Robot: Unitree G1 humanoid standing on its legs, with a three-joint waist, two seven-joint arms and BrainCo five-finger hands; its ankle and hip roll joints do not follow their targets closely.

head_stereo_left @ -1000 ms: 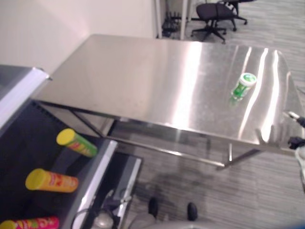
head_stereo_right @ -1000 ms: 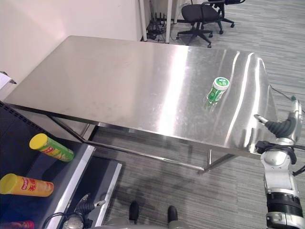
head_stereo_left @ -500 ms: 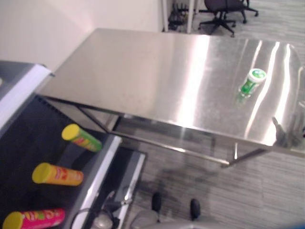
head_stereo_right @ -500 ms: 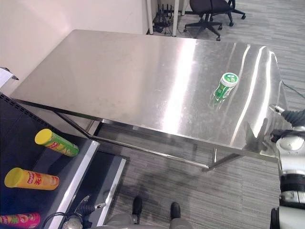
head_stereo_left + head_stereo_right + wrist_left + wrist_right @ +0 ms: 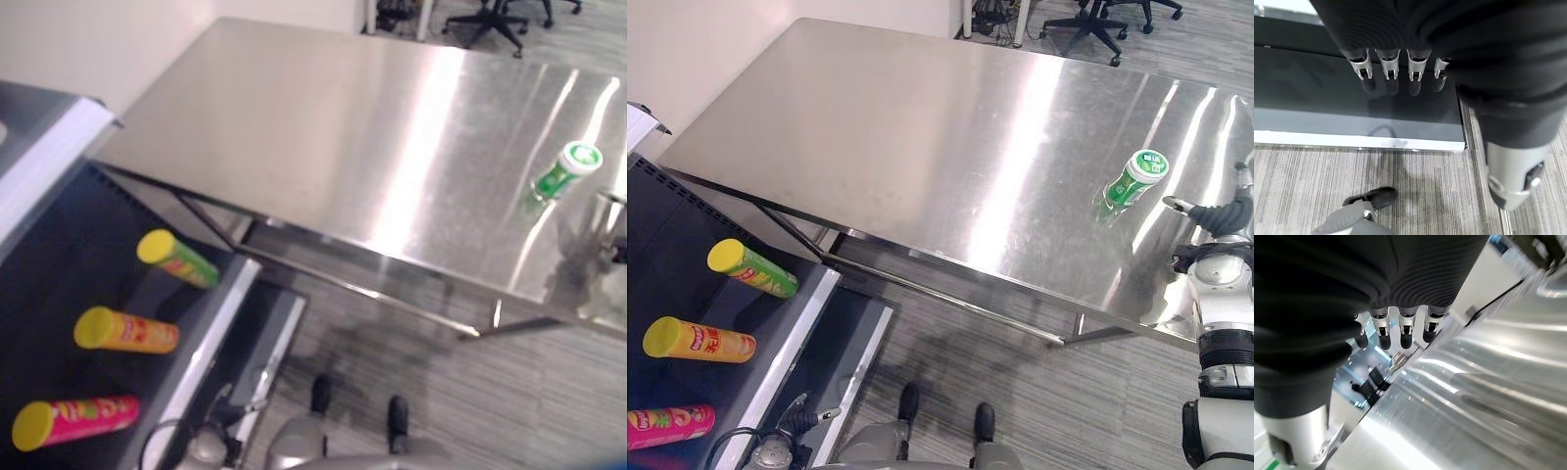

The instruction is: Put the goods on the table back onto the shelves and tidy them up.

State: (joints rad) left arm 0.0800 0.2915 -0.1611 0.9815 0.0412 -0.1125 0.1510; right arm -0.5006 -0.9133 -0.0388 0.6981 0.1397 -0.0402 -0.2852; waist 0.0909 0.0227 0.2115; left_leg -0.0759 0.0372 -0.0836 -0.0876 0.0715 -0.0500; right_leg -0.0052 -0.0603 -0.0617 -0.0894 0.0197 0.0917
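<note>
On the left, the dark shelf with a pale front edge [image 5: 774, 387] carries three tubular snack cans standing upright in a row: a green can with yellow lid [image 5: 751, 268], an orange can with yellow lid [image 5: 699, 340] and a pink can [image 5: 668, 427], probably already put away. The left hand [image 5: 1396, 63] hangs by the shelf, fingers relaxed and empty. On the shiny steel tabletop [image 5: 921, 147] one green bottle with a white cap [image 5: 1133, 178] stands near the right end. Just beside it the right hand [image 5: 1215, 215] hovers with loose fingers, holding nothing, likely ready to reach.
</note>
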